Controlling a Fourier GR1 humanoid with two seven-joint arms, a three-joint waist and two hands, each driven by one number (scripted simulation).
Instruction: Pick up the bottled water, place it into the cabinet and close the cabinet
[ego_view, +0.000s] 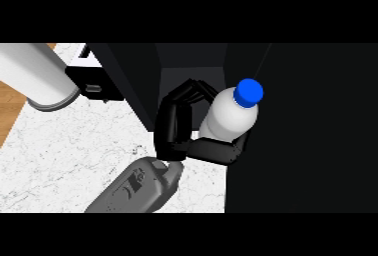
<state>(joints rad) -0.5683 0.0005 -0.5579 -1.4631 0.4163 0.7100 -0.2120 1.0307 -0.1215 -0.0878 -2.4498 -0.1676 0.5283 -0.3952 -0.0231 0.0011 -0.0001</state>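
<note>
The left hand (181, 127) sits near the middle of the head view, its black fingers (193, 92) and thumb curled round the bottled water (230, 117), which it holds upright with a slight lean, the blue cap (249, 91) pointing toward one o'clock. The bottle's white body shows between the fingers at its ten o'clock side and the thumb at its six o'clock. Hand and bottle sit against the dark cabinet (310, 140), which fills the view from twelve to five o'clock; the bottle seems to be at the cabinet's opening, though the darkness makes its depth hard to judge. The left grey forearm (136, 190) comes in from seven o'clock over the white marbled counter (66, 150). At ten o'clock, a white cylindrical object shows.
</note>
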